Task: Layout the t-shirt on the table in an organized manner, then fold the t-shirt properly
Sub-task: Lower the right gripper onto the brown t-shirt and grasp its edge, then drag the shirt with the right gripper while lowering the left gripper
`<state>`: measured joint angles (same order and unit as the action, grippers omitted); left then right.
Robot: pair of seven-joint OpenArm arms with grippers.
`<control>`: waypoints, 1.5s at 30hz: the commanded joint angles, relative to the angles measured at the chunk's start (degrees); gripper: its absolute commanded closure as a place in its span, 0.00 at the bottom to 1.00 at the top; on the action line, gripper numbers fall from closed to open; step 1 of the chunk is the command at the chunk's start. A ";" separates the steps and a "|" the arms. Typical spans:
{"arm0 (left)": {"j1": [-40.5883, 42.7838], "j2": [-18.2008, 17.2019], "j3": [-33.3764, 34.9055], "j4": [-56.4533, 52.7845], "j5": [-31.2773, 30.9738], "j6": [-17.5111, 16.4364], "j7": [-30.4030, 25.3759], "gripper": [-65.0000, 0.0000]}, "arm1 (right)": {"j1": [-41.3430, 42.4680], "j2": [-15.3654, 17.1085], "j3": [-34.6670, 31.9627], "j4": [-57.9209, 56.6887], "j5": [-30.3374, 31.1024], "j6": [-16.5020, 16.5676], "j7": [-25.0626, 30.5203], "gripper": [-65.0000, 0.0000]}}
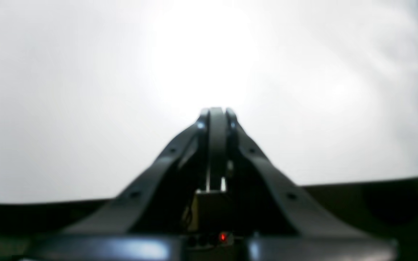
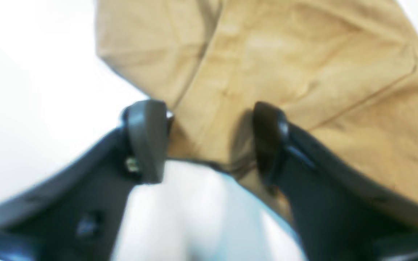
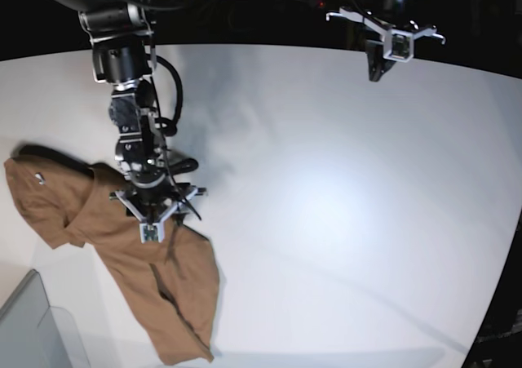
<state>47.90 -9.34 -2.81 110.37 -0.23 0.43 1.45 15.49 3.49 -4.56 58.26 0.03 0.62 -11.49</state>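
1. A clear grey bin (image 3: 28, 327) sits at the 7 o'clock corner of the base view, just left of the garment's lower part.
2. The t-shirt (image 3: 122, 250) lies crumpled on the table (image 3: 342, 205) from about 9 o'clock down to 7 o'clock, with one part spread toward the left edge and a long folded strip running down to the bottom edge; a small white tag (image 3: 38, 177) shows near its upper left.
3. The right gripper (image 2: 209, 141) hangs directly over the shirt's middle, fingers spread apart; in the right wrist view they straddle a hem of the tan cloth, with nothing pinched between them.
4. The left gripper (image 1: 215, 114) hangs at about 1 o'clock in the base view, well apart from the shirt, over bare white tabletop, fingers pressed together on nothing.
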 commanded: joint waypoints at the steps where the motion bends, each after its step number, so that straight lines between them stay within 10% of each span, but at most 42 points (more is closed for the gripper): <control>1: 0.85 -0.11 -0.05 0.97 0.10 0.23 -1.32 0.99 | 1.53 0.07 0.38 1.21 -0.08 -0.14 1.42 0.72; 4: 0.85 -0.11 -0.05 0.97 0.10 0.23 -1.32 0.99 | 1.53 0.07 0.56 2.27 -0.08 -0.23 1.42 1.00; 15: -1.17 1.92 -0.05 3.08 0.10 0.23 -1.59 0.99 | -14.91 -3.88 -0.41 35.67 0.01 -0.14 1.33 1.00; 26: -3.20 2.53 -5.15 5.11 0.10 -0.03 -1.50 0.99 | -29.42 -5.46 -26.34 44.20 -0.08 -0.14 -1.57 1.00; 37: -2.84 2.62 -14.47 4.75 0.10 -0.21 -1.50 0.97 | -28.80 -2.48 -28.72 43.67 0.01 -0.14 -4.03 0.57; 45: -2.84 2.44 -20.18 4.75 -16.69 -0.21 -1.41 0.64 | -30.39 1.57 -20.98 53.26 0.01 -0.14 -3.94 0.49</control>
<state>44.45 -6.70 -22.94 114.21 -17.69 0.25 1.50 -15.42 5.43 -25.36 110.30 0.01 0.40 -17.04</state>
